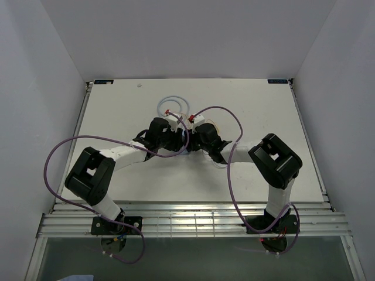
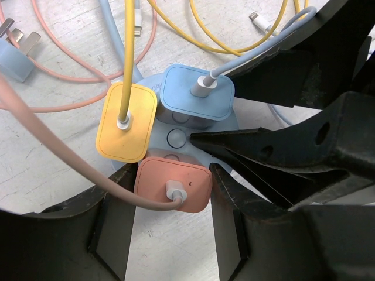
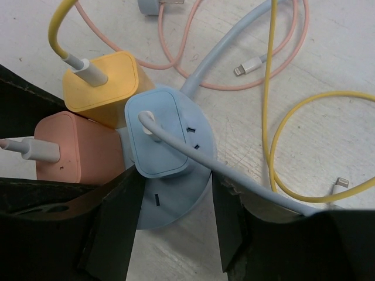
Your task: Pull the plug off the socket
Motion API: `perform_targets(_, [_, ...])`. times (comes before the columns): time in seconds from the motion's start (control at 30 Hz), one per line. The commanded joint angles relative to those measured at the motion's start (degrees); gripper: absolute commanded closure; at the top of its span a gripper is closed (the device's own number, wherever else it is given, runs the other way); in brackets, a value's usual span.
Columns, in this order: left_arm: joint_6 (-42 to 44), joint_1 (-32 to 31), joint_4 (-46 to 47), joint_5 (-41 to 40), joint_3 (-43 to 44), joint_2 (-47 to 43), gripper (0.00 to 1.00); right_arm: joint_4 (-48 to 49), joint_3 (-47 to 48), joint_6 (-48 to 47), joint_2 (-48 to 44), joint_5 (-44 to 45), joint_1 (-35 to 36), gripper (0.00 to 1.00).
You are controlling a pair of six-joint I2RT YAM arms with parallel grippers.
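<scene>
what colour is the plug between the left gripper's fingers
The plug is salmon pink, clearest in the left wrist view.

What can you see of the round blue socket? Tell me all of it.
The socket is a round, flat, light-blue puck, seemingly smooth plastic, lying flat on the white table. Three chargers stand plugged into its top: a yellow plug, a blue plug and a pink plug. Free slots show near its rim, a round button at its centre. A pale-blue cord leaves its rim.
</scene>
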Motion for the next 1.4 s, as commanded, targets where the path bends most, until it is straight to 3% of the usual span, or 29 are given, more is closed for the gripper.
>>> perform_targets(0.0, [-2.25, -0.75, 2.61, 4.7, 0.13, -3.7, 1.0, -18.97, -3.38, 1.89, 3.87, -7.08, 0.69, 0.44])
perform_targets(0.2, [-1.99, -0.75, 3.66, 9.97, 0.49, -4.4, 1.0, -18.71, -0.74, 3.12, 6.59, -7.78, 0.6, 0.43])
perform_targets(0.37, [-0.84, -0.75, 3.22, 13.14, 2.42, -3.7, 1.0, -18.18, -1.36, 2.95, 8.53, -7.96, 0.6, 0.5])
perform_targets(0.53, [1.26, -1.01, 2.35, 14.28, 4.53, -2.74, 1.0, -17.92, -2.85, 1.28, 9.5, -8.75, 0.6, 0.64])
perform_targets(0.63, [2.67, -1.54, 1.82, 14.98, 5.67, -2.03, 1.0, -18.62, -3.29, 0.4, 9.85, -8.05, 0.86, 0.64])
perform_targets(0.73, [3.72, -2.85, 1.3, 13.32, 6.81, -1.51, 1.0, -19.67, -3.47, -0.48, 10.38, -6.99, 0.95, 0.65])
perform_targets(0.9, [11.02, -7.08, -2.66, 3.13, 10.59, 1.13, 1.0, -20.12, -4.17, -0.92, 10.38, -6.29, 1.3, 0.68])
perform_targets(1.07, [12.25, -9.19, -4.16, 0.23, 10.95, 1.66, 1.0, -20.2, -3.91, -1.54, 10.82, -6.81, 1.3, 0.7])
perform_targets(1.2, [12.35, -10.25, -3.29, -7.14, 9.9, 1.58, 1.0, -20.2, -3.91, -1.71, 11.17, -7.25, 1.39, 0.71])
perform_targets(1.3, [9.62, -8.76, -0.3, -6.56, 6.47, -0.44, 1.0, -19.94, -4.17, -1.71, 11.0, -7.34, 1.39, 0.71])
perform_targets(1.37, [5.77, -7.26, 0.76, -1.2, 4.89, -1.67, 1.0, -20.03, -4.35, -1.97, 10.91, -7.25, 1.39, 0.71])
